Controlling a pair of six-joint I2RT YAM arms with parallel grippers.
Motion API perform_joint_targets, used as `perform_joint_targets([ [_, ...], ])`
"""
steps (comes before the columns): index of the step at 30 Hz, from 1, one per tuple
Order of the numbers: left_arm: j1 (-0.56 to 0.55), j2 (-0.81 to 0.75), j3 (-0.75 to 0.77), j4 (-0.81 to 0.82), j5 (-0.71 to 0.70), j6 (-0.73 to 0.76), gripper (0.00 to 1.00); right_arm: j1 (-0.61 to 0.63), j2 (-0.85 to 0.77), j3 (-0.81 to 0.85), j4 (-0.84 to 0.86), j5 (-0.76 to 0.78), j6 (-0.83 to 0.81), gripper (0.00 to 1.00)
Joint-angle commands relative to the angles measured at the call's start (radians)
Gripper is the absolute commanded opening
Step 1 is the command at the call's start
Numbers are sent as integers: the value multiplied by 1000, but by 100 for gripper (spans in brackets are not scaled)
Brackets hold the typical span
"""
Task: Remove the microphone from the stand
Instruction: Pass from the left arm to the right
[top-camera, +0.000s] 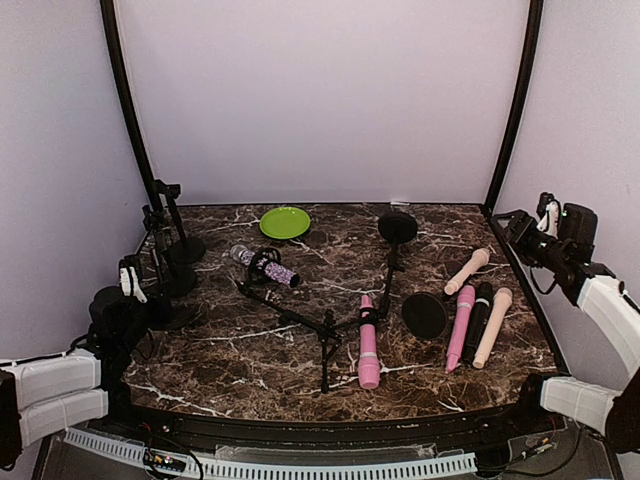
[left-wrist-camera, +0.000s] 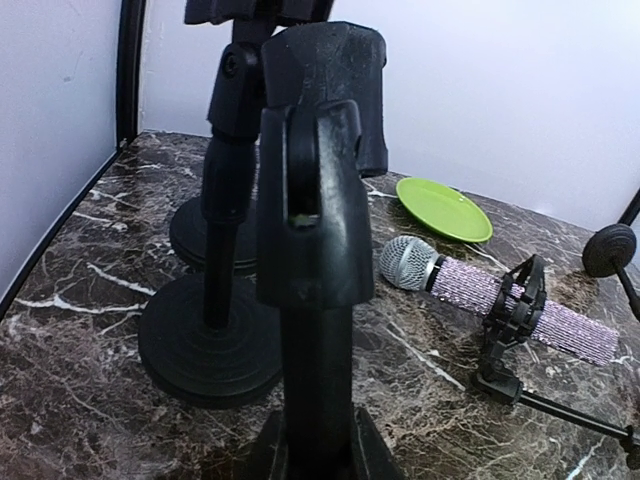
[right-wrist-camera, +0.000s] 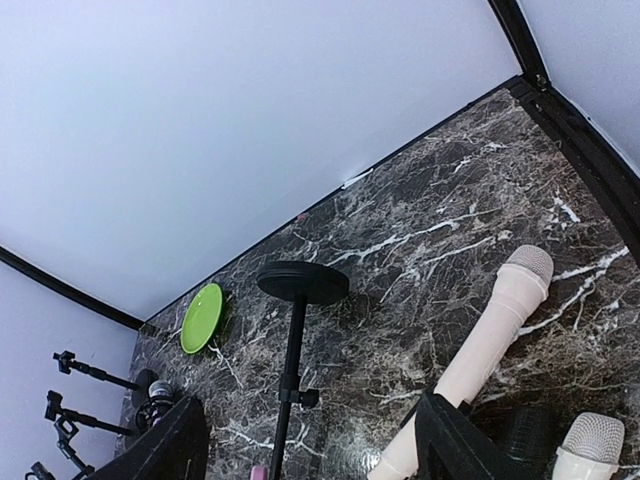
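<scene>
A purple glitter microphone with a silver mesh head lies on the marble table, held in the black clip of a stand that lies flat. My left gripper is at the table's left side, shut on the post of an upright, empty black stand whose clip fills that view. The glitter microphone is to its right, apart from it. My right gripper hovers open and empty above the back right.
A green plate sits at the back. Two more upright stands crowd the left edge. A pink microphone and round-based stands lie mid-table. Several loose microphones lie at right.
</scene>
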Motion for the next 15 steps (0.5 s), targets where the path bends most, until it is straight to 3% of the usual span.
perform_joint_targets([
  [1,8,-15,23,149,208,73,0,61,-17,4,107,-32,-16,75],
  [5,8,-33,75,73,356,140,0,211,26,64,160,-71,-61,84],
  [15,-15,-110,167,16,583,69,0,698,372,386,192,-2,-194,86],
])
